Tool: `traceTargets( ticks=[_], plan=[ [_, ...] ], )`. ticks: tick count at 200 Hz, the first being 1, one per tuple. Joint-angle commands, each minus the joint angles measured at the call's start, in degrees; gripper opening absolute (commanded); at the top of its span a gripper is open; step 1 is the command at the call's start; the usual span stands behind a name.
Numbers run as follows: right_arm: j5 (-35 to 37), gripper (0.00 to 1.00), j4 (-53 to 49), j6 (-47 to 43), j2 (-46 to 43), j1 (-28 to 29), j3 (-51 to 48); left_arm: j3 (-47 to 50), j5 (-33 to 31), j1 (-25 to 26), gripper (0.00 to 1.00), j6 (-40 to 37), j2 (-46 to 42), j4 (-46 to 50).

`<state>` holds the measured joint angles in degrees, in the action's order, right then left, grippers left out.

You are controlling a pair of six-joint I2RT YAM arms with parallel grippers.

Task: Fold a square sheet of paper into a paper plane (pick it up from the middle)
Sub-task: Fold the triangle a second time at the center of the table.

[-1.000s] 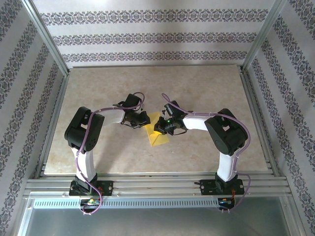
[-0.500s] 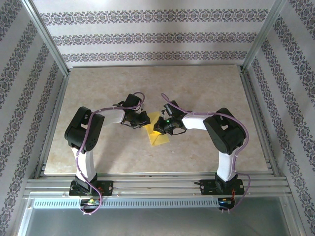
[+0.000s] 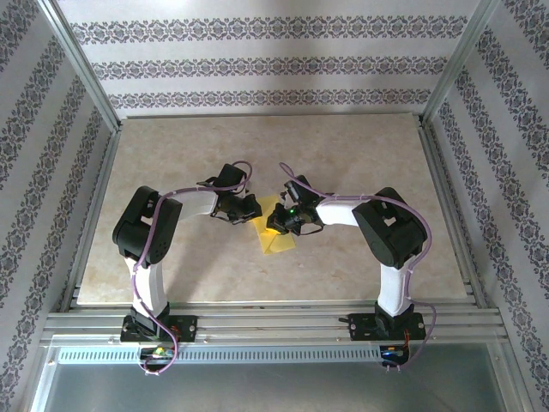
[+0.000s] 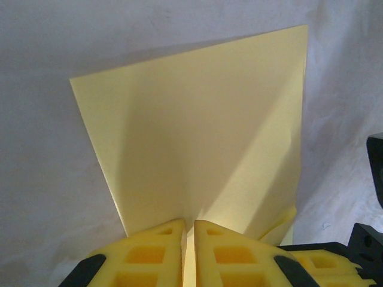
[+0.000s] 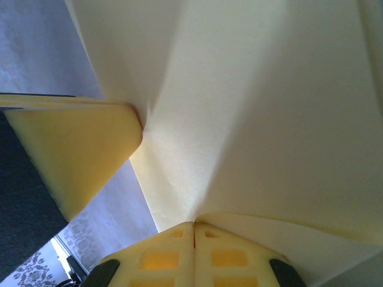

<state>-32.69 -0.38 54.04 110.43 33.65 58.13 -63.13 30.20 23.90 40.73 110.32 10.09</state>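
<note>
A: What does the overhead view take in, starting with the biggest thing?

B: The table (image 3: pixel 257 154), a pale marbled slab inside a metal frame (image 3: pixel 274 322), with patterned walls (image 3: pixel 257 64) around it. Next come the two arms. The left arm (image 3: pixel 150 227) and the right arm (image 3: pixel 390 232) rise from the near edge and bend inward, so their wrists come close together near the table's middle.

A: And where is the square sheet of paper?

B: The square sheet of paper (image 3: pixel 279 242) is yellow and sits between the two wrists, near the middle of the table. Its free part reaches toward the near edge. In the left wrist view the paper (image 4: pixel 203 131) spreads away from the fingers as a broad, partly shaded face. In the right wrist view the paper (image 5: pixel 269 119) shows soft folds fanning out from the pinch.

A: How do the pincers stand?

B: The left gripper (image 4: pixel 188 222) has its yellow pads nearly touching, with a thin strip of the paper caught in the slit between them. The right gripper (image 5: pixel 194 224) is pressed fully together on the paper's edge, with no gap to be seen.

A: Are the two close to each other?

B: Very close. One of the left gripper's fingers (image 5: pixel 78 155) appears in the right wrist view, touching the paper just beside the right gripper's tips.
</note>
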Motion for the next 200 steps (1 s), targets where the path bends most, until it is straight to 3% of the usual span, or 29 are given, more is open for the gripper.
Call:
traceTargets(
  ticks=[1,129,200],
  plan=[
    [-0.6,0.00,0.3,-0.9,1.1,0.7,1.2,0.8,0.4,0.1,0.14,-0.7,1.8,1.7],
    [0.6,0.00,-1.1,-1.0,1.7,0.6,1.0,0.7,0.6,0.0,0.14,-0.5,1.6,1.3],
    [1.3,0.13,-2.7,-1.0,2.4,0.6,0.7,-0.2,-0.4,-1.3,0.15,0.7,-2.9,2.9]
  ],
)
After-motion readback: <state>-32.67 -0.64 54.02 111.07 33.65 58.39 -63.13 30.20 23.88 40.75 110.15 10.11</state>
